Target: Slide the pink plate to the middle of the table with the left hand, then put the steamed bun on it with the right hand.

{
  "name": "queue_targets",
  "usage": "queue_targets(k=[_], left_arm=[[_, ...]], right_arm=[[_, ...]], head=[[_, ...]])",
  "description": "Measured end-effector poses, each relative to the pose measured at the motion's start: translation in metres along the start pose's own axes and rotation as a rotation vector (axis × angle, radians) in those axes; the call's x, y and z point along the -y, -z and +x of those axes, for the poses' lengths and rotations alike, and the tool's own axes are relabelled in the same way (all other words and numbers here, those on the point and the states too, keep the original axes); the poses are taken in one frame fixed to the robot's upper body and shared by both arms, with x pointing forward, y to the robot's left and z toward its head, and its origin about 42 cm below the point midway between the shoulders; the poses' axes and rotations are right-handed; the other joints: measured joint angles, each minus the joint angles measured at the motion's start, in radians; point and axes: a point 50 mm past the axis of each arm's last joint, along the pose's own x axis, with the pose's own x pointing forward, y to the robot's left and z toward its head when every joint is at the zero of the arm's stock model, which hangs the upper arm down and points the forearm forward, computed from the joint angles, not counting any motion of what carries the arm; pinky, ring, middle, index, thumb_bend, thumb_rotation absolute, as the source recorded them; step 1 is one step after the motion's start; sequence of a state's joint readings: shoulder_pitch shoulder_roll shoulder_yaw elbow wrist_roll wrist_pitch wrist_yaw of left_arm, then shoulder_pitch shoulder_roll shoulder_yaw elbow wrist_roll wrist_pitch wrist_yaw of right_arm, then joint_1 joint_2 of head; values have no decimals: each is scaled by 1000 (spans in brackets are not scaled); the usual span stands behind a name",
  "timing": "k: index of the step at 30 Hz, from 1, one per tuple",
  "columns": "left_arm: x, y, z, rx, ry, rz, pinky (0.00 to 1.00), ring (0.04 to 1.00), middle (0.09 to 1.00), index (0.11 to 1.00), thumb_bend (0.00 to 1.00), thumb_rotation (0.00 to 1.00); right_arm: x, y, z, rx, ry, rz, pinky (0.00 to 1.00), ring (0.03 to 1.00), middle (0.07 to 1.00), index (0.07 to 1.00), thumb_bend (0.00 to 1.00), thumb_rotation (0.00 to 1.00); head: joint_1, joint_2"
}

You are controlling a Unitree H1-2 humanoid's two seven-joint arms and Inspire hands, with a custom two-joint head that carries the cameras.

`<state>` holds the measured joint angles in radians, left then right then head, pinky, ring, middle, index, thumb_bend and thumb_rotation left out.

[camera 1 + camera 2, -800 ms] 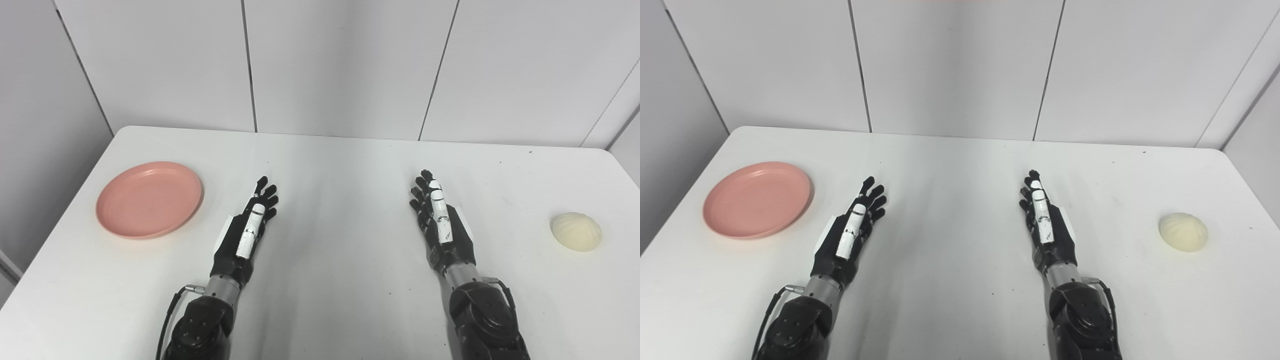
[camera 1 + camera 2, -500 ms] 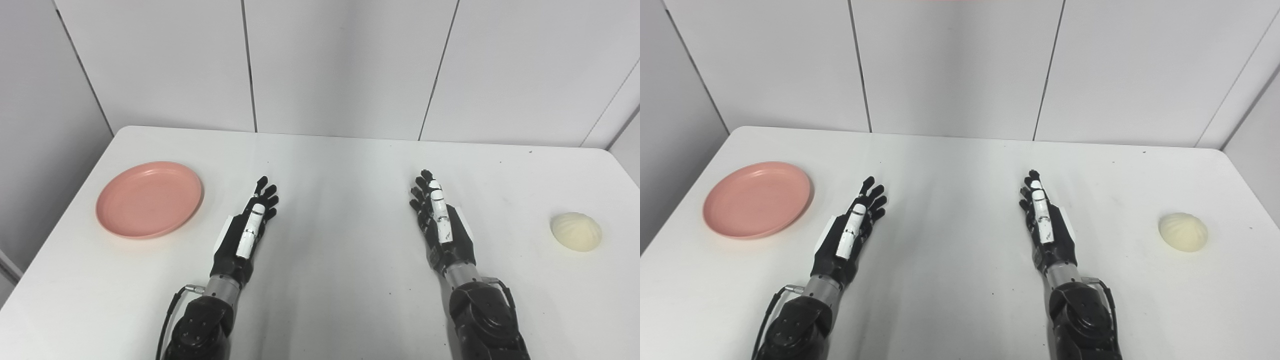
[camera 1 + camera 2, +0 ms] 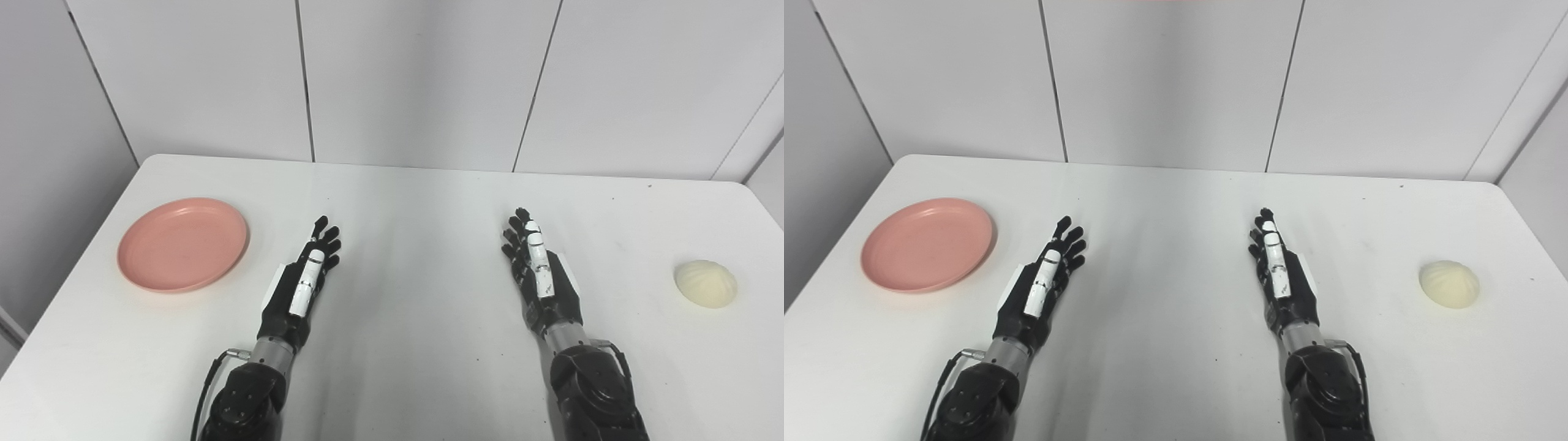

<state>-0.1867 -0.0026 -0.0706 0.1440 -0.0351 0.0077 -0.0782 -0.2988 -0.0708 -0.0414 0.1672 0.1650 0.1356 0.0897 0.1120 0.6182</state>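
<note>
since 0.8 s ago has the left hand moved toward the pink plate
No. The left hand lies at the same spot beside the pink plate, the same gap between them, open and holding nothing.

Both arms entered from the near edge and reached forward, roughly parallel and well apart. The left hand [image 3: 300, 283] was held edge-up, thumb side uppermost, fingers [image 3: 326, 236] extended, slightly spread and pointing away, grasping nothing. The right hand [image 3: 542, 275] mirrored it: edge-up, fingers straight and close together, empty. A cable looped beside each wrist. Neither hand touched anything.
</note>
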Motion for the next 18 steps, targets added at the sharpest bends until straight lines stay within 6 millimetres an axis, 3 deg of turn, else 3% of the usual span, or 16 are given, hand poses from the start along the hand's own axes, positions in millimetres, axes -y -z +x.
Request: queue_targets(k=[18], left_arm=[[0, 0, 0, -2, 3, 3, 963, 961, 974, 994, 421, 1000]], right_arm=[[0, 0, 0, 1, 2, -1, 1000, 1000, 1000, 1000, 253, 1000]], head=[[2, 0]])
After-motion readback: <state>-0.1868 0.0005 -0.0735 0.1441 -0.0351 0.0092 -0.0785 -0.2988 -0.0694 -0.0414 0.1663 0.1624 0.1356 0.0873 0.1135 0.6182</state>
